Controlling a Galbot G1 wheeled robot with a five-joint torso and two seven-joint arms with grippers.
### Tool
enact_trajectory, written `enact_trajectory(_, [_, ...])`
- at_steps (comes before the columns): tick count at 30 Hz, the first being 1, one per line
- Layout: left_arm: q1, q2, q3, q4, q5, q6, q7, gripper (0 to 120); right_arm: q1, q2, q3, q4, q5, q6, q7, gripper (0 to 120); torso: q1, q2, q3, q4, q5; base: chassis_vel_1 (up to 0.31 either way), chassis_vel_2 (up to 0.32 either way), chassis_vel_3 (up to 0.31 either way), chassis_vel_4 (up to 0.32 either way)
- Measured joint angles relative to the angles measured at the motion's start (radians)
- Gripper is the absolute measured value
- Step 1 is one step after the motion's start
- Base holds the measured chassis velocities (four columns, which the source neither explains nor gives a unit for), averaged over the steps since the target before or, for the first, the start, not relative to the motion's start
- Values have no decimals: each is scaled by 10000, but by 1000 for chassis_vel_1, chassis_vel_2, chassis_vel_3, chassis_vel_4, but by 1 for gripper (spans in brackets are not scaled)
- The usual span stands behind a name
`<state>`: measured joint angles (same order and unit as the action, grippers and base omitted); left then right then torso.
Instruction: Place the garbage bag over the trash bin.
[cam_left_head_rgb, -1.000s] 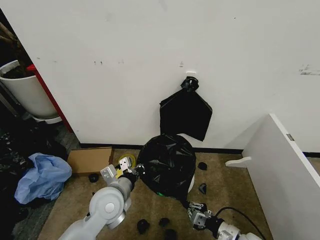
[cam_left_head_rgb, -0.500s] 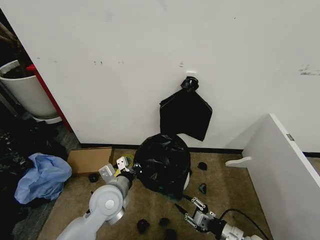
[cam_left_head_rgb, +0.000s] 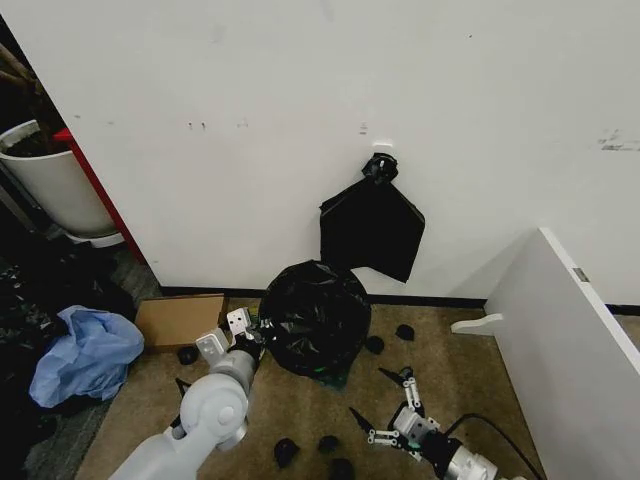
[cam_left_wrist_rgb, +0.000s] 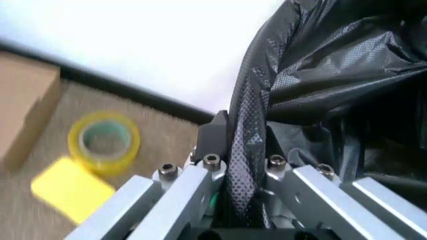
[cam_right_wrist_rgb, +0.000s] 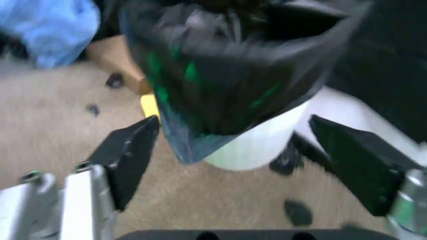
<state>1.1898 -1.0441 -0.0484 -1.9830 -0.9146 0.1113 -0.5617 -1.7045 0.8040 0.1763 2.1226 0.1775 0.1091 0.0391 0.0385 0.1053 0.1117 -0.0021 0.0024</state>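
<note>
Our left arm (cam_left_head_rgb: 210, 410) is a smooth grey-white cylinder with a round joint cap. Both grippers have silver metal links with dark hex screws and black jaws; a black cable (cam_left_head_rgb: 478, 428) trails the right wrist.

black scraps (cam_left_head_rgb: 330, 443) littering floor, wall (cam_left_head_rgb: 300, 120) behind

I can read no words, labels, brands or numbers anywhere around me. The black bag (cam_left_head_rgb: 318, 318), the cardboard box (cam_left_head_rgb: 180, 320), the tape roll (cam_left_wrist_rgb: 105, 141) and the white wall (cam_left_head_rgb: 300, 100) all carry no lettering that I can make out.
</note>
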Motion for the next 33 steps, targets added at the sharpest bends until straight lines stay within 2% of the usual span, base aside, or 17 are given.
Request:
enact_trajectory(1, [38,-41,79,95,662,-171,270,1,-197,1,46,612,741,-550,362,74,0,0,-1,0,0,0,0,0,0])
enact_trajectory(6, [107,-70,406,192,1823,-499,705,1,18,159,-16,2477,2989,-2547,1568,54,0,0,-1,0,-1,0,0,0,0])
enact_trajectory(8, [116,-72,469,195,1940,-532,738,1,133,183,-54,2591,3239,-2733,1721,52,0,0,-1,0,0,0,0,0,0])
enact_trajectory(12, [250,-172,661,198,2954,-758,1025,1,1520,304,-401,2887,5266,-3904,3022,33,0,0,0,2,2,0,0,0,0])
enact_trajectory(14, [312,-224,685,198,3202,-811,1089,1,2098,339,-550,2825,5820,-4212,3453,25,0,0,0,4,2,0,0,0,0])
enact_trajectory(16, [328,-243,691,198,3234,-814,1089,1,2233,361,-599,2814,5991,-4297,3566,22,0,0,0,3,1,0,0,0,0])
enact_trajectory(20, [245,-498,863,349,3382,-826,1001,1,3082,780,-1055,2667,6925,-5155,4286,4,0,0,0,2,1,0,0,0,0])
enact_trajectory(24, [108,-727,1094,518,3558,-873,975,1,3601,1287,-1439,2124,7386,-5717,4803,0,0,0,0,1,3,0,0,0,0])
enact_trajectory(33, [162,-778,1627,530,4289,-953,1042,1,4895,1766,-2207,931,8100,-6104,5791,0,0,-1,1,2,2,0,0,0,0])
